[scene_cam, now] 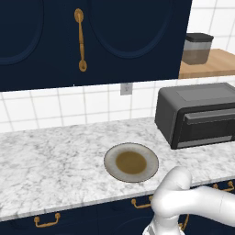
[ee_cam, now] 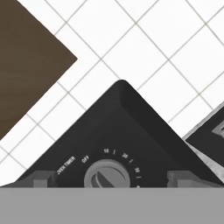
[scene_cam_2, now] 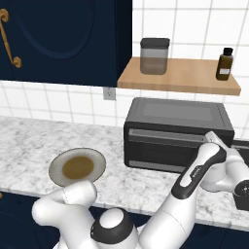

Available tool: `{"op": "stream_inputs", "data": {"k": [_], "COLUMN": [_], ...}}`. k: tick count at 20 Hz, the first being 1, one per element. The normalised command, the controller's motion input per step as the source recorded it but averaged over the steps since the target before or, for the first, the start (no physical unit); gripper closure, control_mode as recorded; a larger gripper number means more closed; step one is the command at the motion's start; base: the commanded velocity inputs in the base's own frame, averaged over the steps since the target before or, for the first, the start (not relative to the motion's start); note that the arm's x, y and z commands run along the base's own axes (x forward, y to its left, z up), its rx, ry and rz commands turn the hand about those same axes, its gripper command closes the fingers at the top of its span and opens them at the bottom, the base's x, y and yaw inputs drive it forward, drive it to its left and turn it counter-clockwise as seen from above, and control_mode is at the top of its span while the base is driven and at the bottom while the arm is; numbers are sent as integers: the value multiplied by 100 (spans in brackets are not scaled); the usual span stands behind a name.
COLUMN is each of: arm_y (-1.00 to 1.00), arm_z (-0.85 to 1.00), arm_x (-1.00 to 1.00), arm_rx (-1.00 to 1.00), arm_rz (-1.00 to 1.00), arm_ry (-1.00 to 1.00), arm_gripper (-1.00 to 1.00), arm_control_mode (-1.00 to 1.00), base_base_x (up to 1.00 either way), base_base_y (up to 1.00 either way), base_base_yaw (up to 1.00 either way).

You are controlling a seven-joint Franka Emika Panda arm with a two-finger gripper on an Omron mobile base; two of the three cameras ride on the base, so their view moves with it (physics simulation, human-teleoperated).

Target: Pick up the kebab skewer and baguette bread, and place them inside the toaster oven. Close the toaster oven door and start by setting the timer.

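An empty plate [scene_cam: 131,162] sits left on the marble surface [scene_cam: 50,160]; right of it the toaster oven [scene_cam_2: 177,133] lies long side along the wall, door [scene_cam: 209,127] shut; fingers [ee_cam: 40,179] released astride its timer dial [ee_cam: 107,175]

Flat, even, shadowless rendered light throughout; soft low-resolution edges, no glare or lens distortion.
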Motion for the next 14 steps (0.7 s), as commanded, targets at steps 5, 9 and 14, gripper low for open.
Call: {"op": "stream_inputs", "data": {"k": [5, 9, 14], "arm_y": [0, 0, 0], "arm_z": [0, 0, 0], "arm_x": [0, 0, 0], "arm_rx": [0, 0, 0], "arm_rz": [0, 0, 0], "arm_ry": [0, 0, 0], "arm_gripper": [-100, -100, 100], "arm_control_mode": [-100, -100, -100], "base_base_x": [0, 0, 0], "base_base_y": [0, 0, 0], "base_base_yaw": [0, 0, 0]}}
